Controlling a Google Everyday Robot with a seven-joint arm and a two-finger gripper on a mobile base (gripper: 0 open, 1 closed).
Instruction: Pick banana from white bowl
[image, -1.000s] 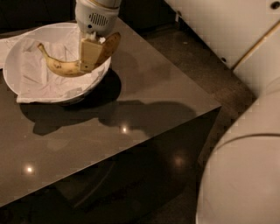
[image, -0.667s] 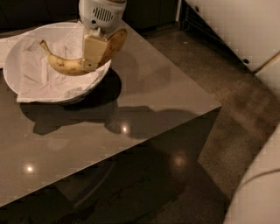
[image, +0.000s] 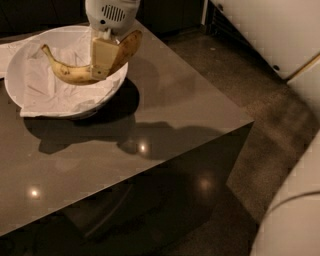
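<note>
The banana (image: 70, 74) is yellow with brown speckles. Its stem points left over the white bowl (image: 12, 88), and its right end tilts up past the bowl's right rim. My gripper (image: 102, 69) comes down from the top of the camera view, with its white wrist above it. Its tan fingers (image: 104, 54) are shut on the banana's middle and hold it well above the crumpled paper towel (image: 50, 97) lining the bowl. The bowl stands at the back left of the dark glossy table (image: 165, 115).
Loose white paper (image: 7, 49) lies behind the bowl at the far left. The table's corner (image: 250, 121) drops to speckled floor (image: 280, 125) on the right. White robot body parts fill the top right (image: 270, 30) and bottom right (image: 295, 220).
The gripper still holds the banana at about the same height, and its right end still tilts up above the bowl's rim. The white robot body on the right has shifted outward.
</note>
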